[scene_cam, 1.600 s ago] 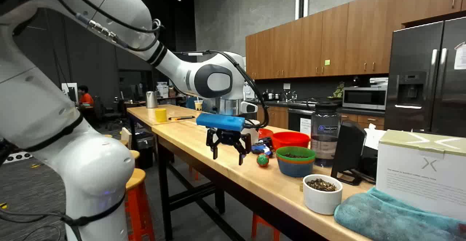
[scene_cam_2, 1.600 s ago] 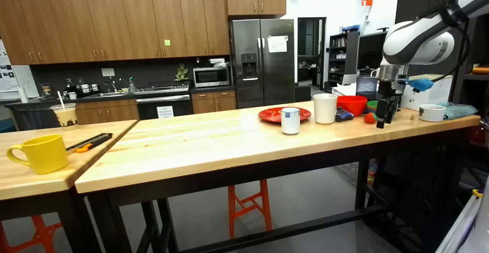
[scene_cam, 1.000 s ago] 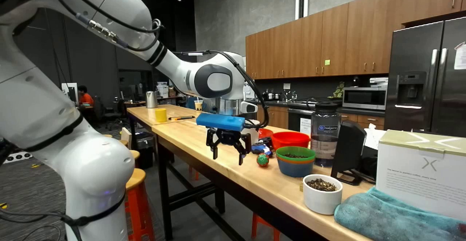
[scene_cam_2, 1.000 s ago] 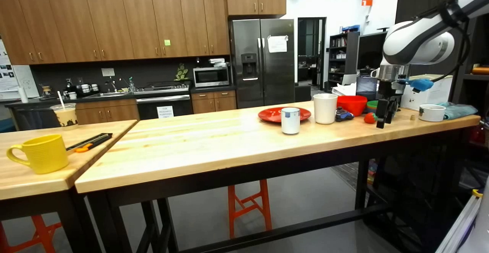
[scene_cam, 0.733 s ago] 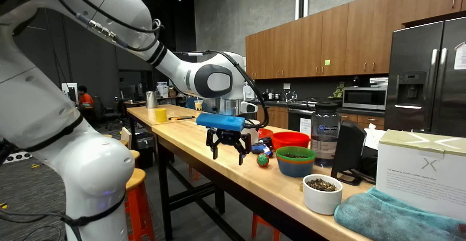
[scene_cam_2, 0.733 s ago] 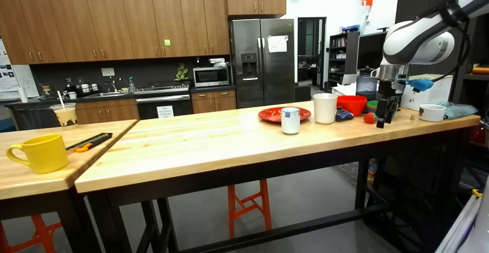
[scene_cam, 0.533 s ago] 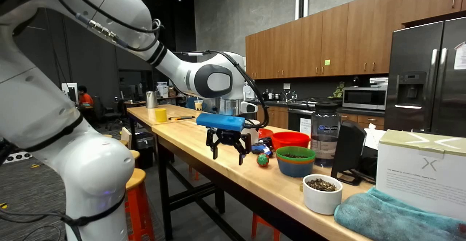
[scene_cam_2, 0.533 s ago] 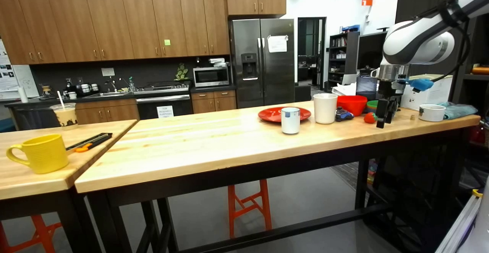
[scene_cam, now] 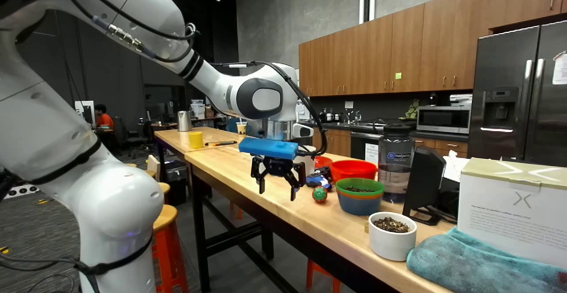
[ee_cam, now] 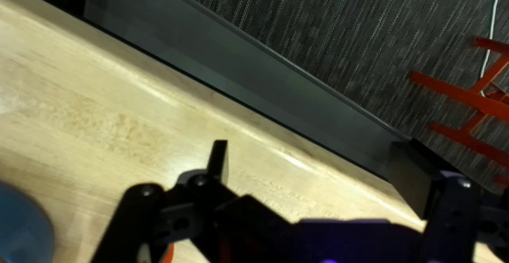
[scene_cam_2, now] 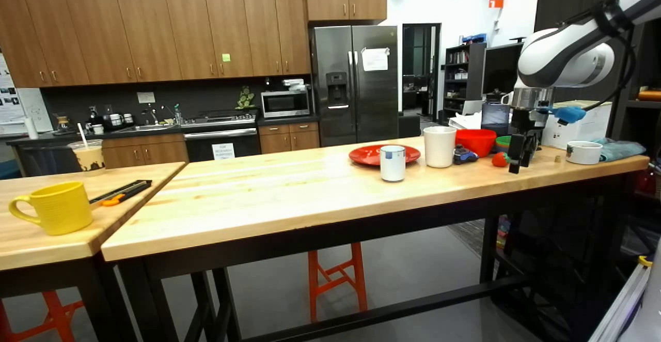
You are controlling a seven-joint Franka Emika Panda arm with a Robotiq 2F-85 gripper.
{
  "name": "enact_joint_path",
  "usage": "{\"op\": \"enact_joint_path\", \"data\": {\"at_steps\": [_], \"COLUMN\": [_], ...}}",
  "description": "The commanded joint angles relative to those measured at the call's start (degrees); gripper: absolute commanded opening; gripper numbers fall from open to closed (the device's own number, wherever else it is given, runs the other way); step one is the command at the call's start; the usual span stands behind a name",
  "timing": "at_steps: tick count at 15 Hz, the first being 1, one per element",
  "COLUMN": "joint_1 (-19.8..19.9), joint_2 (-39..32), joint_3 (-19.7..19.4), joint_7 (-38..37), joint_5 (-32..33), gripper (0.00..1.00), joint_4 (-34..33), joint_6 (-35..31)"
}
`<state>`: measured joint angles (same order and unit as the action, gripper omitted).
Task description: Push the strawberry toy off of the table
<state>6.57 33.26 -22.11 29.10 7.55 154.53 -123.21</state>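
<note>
Stacked bowls [scene_cam: 360, 202]: Stood on the table [scene_cam_2: 268, 192], green at the top, blue at the bottom, with dark loose bits inside the top one; showed a blue side at the left edge of the wrist view.
Strawberry toy [scene_cam: 320, 194]: Lay on the table top just beside the stacked bowls, red with a green end, in both exterior views.
Gripper [scene_cam: 277, 194]: Pointed down over the table near the stacked bowls, released, with fingers [ee_cam: 218, 159] spread wide apart; showed a gap from the strawberry toy in an exterior view.
Red sliver [ee_cam: 169, 254]: Peeped out by the gripper, right of the stacked bowls in the wrist view; could not tell of what.
Red bowl [scene_cam: 354, 169]: Stood just beside the stacked bowls.
Blue-and-dark object [scene_cam_2: 466, 155]: Lay near the stacked bowls; could not tell what kind.
White mug [scene_cam_2: 439, 148]: Stood upright, farther from the stacked bowls than the red bowl.
Red plate [scene_cam_2: 363, 157]: Lay well apart from the stacked bowls, past the white mug.
Small white cup [scene_cam_2: 392, 165]: Stood upright well apart from the stacked bowls, in front of the red plate in an exterior view.
Water bottle [scene_cam: 395, 165]: Stood behind the stacked bowls in an exterior view.
White ramekin [scene_cam: 391, 244]: Stood near the stacked bowls, full of dry brown bits.
Teal cloth [scene_cam: 483, 262]: Lay farther from the stacked bowls than the white ramekin.
</note>
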Motion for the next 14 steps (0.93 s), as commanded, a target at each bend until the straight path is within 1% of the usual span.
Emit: {"op": "enact_joint_path", "data": {"at_steps": [1,8,14], "joint_1": [1.04,1.04,0.97], "joint_2": [-0.21,-0.21,-0.28], "joint_3": [1.06,1.06,2.38], "joint_7": [0.55,0.55,0.30], "joint_5": [-0.74,-0.74,-0.42], "gripper": [1.00,1.00,1.00], "joint_4": [-0.04,-0.04,-0.15], "joint_6": [0.04,0.04,-0.37]}}
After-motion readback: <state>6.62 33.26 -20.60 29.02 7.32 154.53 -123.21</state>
